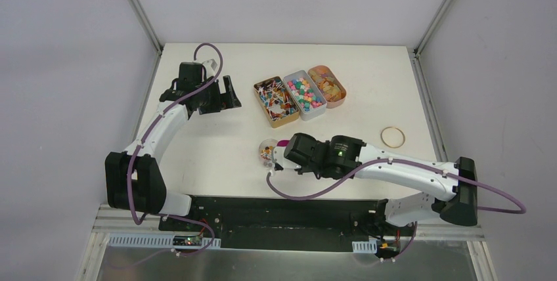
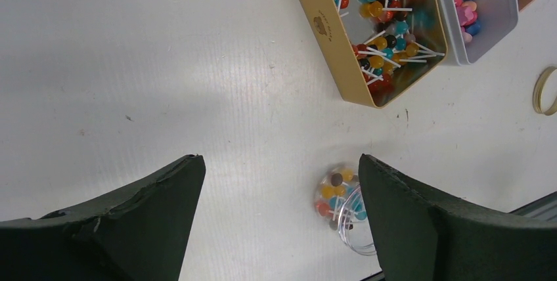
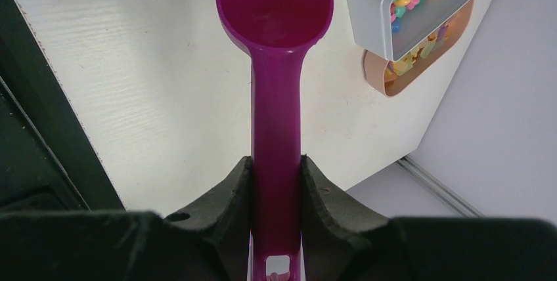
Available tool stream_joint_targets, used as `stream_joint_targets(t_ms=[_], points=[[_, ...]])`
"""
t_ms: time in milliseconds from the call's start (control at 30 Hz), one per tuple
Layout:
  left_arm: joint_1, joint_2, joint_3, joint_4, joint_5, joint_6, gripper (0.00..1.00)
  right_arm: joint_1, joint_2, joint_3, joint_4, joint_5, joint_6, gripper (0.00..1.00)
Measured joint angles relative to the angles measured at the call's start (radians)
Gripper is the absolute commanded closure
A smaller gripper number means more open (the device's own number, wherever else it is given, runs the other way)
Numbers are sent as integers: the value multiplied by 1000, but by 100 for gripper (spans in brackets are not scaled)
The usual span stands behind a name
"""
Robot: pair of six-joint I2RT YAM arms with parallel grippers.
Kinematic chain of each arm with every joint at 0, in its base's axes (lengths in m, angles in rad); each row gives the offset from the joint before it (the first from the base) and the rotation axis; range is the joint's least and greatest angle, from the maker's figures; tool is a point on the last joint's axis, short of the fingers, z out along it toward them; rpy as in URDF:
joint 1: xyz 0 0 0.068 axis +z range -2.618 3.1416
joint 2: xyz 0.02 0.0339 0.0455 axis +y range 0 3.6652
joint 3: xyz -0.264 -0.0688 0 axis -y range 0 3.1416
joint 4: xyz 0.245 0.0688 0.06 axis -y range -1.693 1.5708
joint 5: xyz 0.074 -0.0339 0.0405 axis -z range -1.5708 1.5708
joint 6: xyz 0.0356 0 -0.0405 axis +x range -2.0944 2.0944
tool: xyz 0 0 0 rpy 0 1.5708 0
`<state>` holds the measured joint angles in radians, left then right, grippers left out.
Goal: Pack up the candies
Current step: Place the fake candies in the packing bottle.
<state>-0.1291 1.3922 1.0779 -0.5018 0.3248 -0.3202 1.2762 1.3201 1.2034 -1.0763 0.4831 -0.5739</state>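
Note:
Candies fill three open tins at the back: a gold tin of small lollipops on white sticks, a grey tin of pink, green and blue sweets, and a peach tin of orange-yellow ones. A small clear round container near the table's middle holds several candies. My right gripper is shut on the handle of a magenta scoop, whose bowl is empty and sits beside the container. My left gripper is open and empty, above the table left of the tins.
A tan rubber band ring lies on the table at the right, also in the left wrist view. The table's near edge meets a black base plate. Grey walls surround the table.

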Motion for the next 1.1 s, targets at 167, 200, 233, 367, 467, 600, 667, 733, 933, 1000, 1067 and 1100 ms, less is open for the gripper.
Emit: stream_joint_targets(t_ms=[167,200,233,367,467,600,667,733,933,1000,1067,1100], points=[[0,-1,0,0,0,0,11,5,5,6,-12,8,9,100],[0,-2,0,0,0,0,11,5,7,9,-19,8,13,100],[0,-3,0,0,0,0,12,5,9,13,-24,10,18,100],[0,-7,0,1,24,0,16,5,13,38,-29,11,34,100],[0,-14,-10,14,72,0,20,5,13,69,-27,10,51,100],[0,-27,-20,41,160,-8,22,5,13,122,5,6,86,100],[0,-37,-29,60,210,-15,23,4,13,133,27,7,104,100],[0,-48,-43,88,273,-31,23,-2,22,143,41,8,126,100],[0,-60,-101,185,437,-100,29,-37,85,176,70,7,190,100],[-1,-60,-113,200,462,-116,31,-53,93,181,89,3,208,100],[-3,-58,-121,218,481,-135,34,-65,94,187,119,-4,220,100],[-4,-53,-123,226,491,-142,35,-70,94,190,133,-7,226,100]])
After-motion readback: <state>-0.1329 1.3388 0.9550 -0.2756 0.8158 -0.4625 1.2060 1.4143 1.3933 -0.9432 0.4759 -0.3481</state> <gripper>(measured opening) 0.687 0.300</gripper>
